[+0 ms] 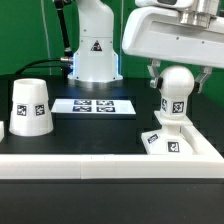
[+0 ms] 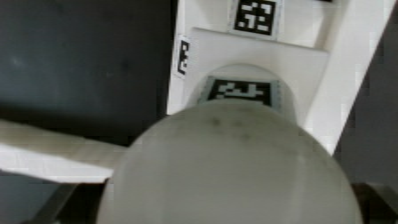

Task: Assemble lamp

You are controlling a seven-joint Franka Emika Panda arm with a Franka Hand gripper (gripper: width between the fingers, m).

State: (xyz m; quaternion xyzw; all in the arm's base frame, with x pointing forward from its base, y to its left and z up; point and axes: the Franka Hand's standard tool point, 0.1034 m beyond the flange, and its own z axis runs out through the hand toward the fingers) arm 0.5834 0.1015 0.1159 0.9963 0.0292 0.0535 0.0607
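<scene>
The white ball-topped bulb (image 1: 177, 97) stands upright with its foot on the flat square base (image 1: 166, 142) at the exterior view's right. My gripper (image 1: 177, 84) comes down from above with a finger on each side of the ball and is shut on it. In the wrist view the bulb (image 2: 222, 160) fills the space between the jaws, and the tagged base (image 2: 253, 50) lies beyond it. The large cone shade (image 1: 30, 106) stands alone at the exterior view's left.
The marker board (image 1: 93, 106) lies flat in the middle in front of the arm's white pedestal (image 1: 95, 50). A long white rail (image 1: 100, 165) runs along the near edge and shows in the wrist view (image 2: 54, 145).
</scene>
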